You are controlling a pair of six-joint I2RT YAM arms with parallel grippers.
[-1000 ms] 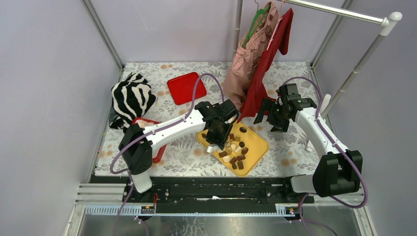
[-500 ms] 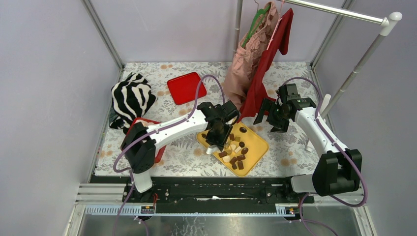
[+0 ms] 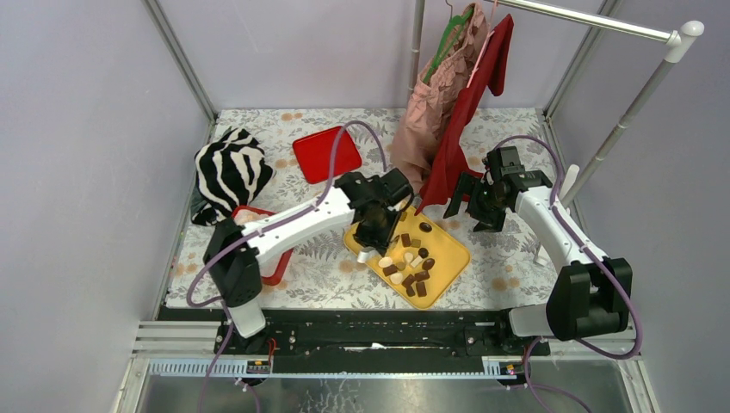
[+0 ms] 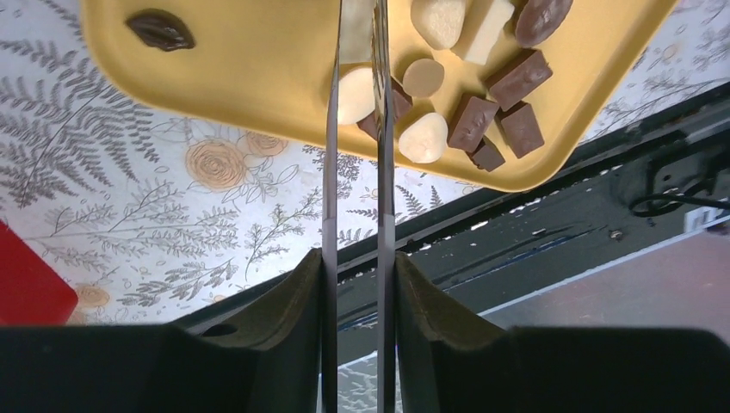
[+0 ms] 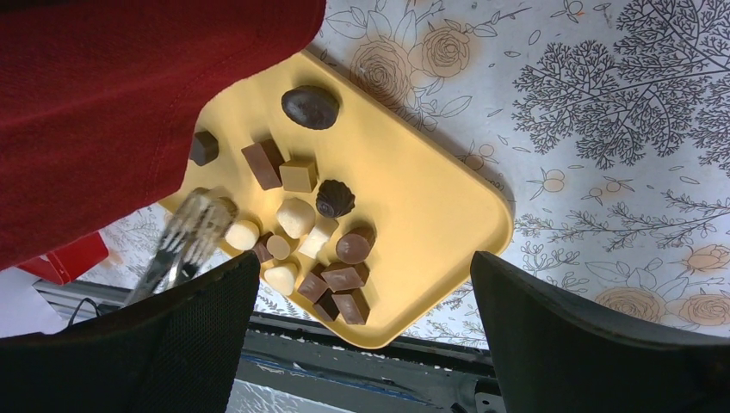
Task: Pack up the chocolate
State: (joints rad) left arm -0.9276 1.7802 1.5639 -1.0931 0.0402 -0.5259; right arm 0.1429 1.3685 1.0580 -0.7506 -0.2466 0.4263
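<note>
Left gripper (image 4: 357, 267) clenched on metal tongs (image 4: 355, 129), tips among chocolate (image 4: 471, 120) at yellow tray's (image 4: 250, 60) nine o'clock. Right gripper (image 5: 361, 267) released, at tray's two o'clock.

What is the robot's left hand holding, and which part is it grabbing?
The left gripper squeezes shiny metal tongs by their long arms, far from the tips, which reach over the chocolate pieces on the yellow tray.
</note>
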